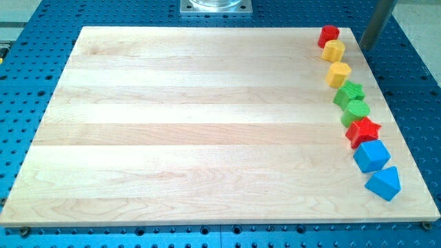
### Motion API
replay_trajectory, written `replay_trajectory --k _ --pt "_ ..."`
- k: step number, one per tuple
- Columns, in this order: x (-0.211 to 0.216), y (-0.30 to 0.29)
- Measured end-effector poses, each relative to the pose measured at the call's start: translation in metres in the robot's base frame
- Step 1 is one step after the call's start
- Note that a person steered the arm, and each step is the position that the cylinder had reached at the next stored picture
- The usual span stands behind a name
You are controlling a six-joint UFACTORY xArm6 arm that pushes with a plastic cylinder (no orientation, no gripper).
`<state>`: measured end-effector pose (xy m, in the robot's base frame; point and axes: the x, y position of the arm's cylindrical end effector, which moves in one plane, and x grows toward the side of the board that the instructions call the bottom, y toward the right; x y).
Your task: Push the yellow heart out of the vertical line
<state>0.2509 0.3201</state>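
Note:
Several blocks stand in a near-vertical line down the board's right edge. From the top: a red block [329, 34], a yellow block [333, 49] with a rounded outline that looks like the heart, a second yellow block [338, 74], a green star [349, 92], a round green block [356, 111], a red star [363, 131], a blue cube [371, 156] and a blue triangle [384, 183]. My tip [366, 47] is at the view's top right, just right of the red block and the upper yellow block, touching neither.
The wooden board [207, 124] lies on a blue perforated table. Its right edge runs close beside the line of blocks. A metal mount [216, 6] sits at the view's top centre.

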Motion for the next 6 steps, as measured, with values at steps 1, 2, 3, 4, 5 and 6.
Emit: replay_trajectory --k 1,2,3,4,5,6 --pt "0.001 -0.002" --pt "-0.003 -0.007" --pt "-0.003 -0.008" --pt "-0.007 -0.025" --pt "0.029 -0.123" --pt "0.010 -0.119"
